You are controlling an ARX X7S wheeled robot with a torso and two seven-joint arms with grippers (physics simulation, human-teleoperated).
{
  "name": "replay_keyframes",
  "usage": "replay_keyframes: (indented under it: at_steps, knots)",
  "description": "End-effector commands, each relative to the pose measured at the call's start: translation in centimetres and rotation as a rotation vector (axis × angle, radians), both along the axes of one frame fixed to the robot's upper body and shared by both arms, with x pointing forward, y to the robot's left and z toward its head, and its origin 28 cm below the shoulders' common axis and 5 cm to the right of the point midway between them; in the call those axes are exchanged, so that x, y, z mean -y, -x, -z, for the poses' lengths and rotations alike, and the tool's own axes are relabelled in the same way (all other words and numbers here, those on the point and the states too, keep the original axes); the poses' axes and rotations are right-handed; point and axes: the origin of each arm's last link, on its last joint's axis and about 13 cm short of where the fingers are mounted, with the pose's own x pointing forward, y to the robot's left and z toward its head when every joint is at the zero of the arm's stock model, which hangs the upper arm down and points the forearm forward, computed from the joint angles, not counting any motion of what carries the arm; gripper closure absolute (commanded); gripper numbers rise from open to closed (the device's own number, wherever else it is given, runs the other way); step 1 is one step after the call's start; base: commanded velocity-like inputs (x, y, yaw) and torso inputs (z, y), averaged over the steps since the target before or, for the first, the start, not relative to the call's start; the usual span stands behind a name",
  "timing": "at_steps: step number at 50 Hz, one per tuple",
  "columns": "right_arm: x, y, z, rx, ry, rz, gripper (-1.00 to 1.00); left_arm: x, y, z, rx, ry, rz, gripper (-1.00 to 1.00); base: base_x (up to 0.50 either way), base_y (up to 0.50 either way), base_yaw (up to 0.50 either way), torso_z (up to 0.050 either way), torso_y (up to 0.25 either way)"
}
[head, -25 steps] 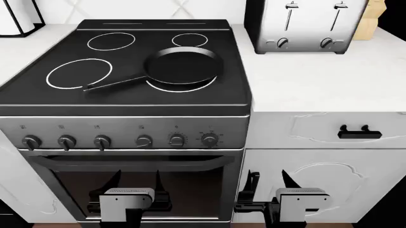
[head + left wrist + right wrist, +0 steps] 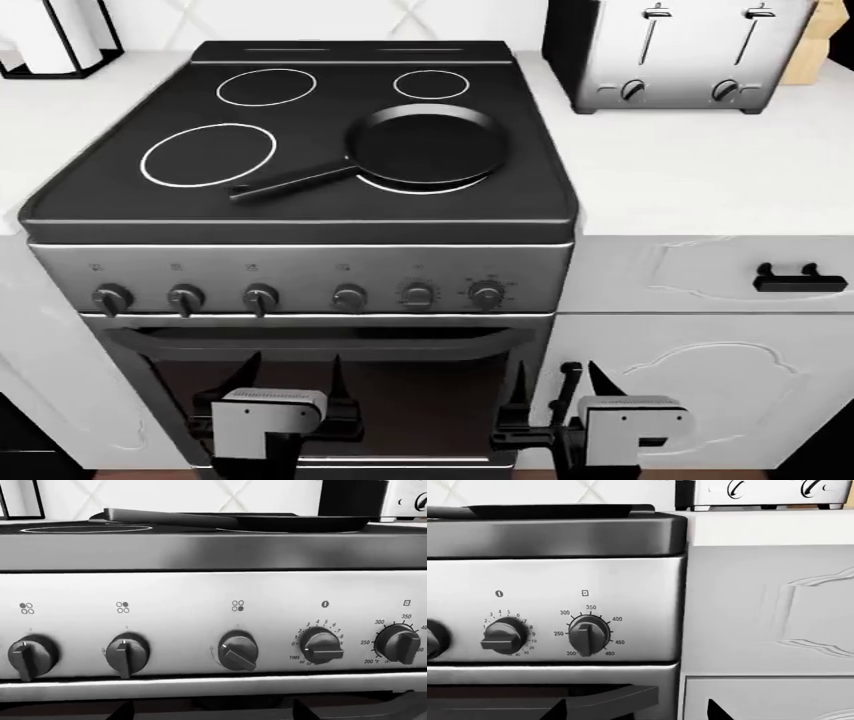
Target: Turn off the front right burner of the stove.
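The stove [image 2: 307, 265] fills the head view. The front right burner [image 2: 461, 186] shows only as a thin arc of white ring under the black frying pan [image 2: 430, 145]. Six knobs line the steel panel. In the left wrist view the knob [image 2: 238, 651] under the icon with its lower right dot filled has its pointer turned diagonally; it is the fourth from the left in the head view [image 2: 350, 297]. My left gripper [image 2: 291, 375] and right gripper [image 2: 557, 380] are open and empty, below the knobs, the left in front of the oven door and the right mostly in front of the cabinet door, touching nothing.
A chrome toaster [image 2: 681, 55] stands on the white counter [image 2: 694, 170] right of the stove. Below are a drawer with a black handle [image 2: 798, 280] and a cabinet door [image 2: 694, 390]. The oven door handle [image 2: 320, 340] runs under the knobs. A timer knob [image 2: 505, 636] and a temperature knob [image 2: 587, 635] are at the panel's right.
The head view has shifted, so the stove now sits further right in the picture. Both grippers stay open at about the same place in the view.
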Motion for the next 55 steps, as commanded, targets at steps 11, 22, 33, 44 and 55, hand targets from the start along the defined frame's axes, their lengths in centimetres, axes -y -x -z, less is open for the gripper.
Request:
replay_keyframes:
  at_steps: [11, 22, 33, 44, 55]
  knots:
    - [-0.17, 0.05, -0.04, 0.003, -0.005, -0.022, -1.00, -0.05, -0.12, 0.20, -0.013, 0.001, 0.015, -1.00, 0.00, 0.50, 0.00, 0.000, 0.000]
    - [-0.15, 0.01, -0.06, 0.004, -0.007, -0.025, -1.00, -0.06, -0.12, 0.28, -0.005, 0.006, 0.010, -1.00, 0.00, 0.50, 0.00, 0.000, 0.000]
    - [-0.14, 0.03, 0.00, -0.001, -0.009, -0.025, -1.00, -0.12, -0.14, 0.31, 0.006, 0.000, -0.004, -1.00, 0.00, 0.50, 0.00, 0.000, 0.000]
    - [-0.15, -0.04, 0.09, -0.010, -0.020, -0.027, -1.00, -0.14, -0.07, 0.27, 0.030, 0.008, 0.004, -1.00, 0.00, 0.18, 0.00, 0.000, 0.000]
    - [-0.16, 0.02, 0.21, -0.010, -0.019, -0.028, -1.00, -0.15, 0.01, 0.47, 0.020, -0.001, 0.007, -1.00, 0.00, 0.00, 0.00, -0.035, 0.000]
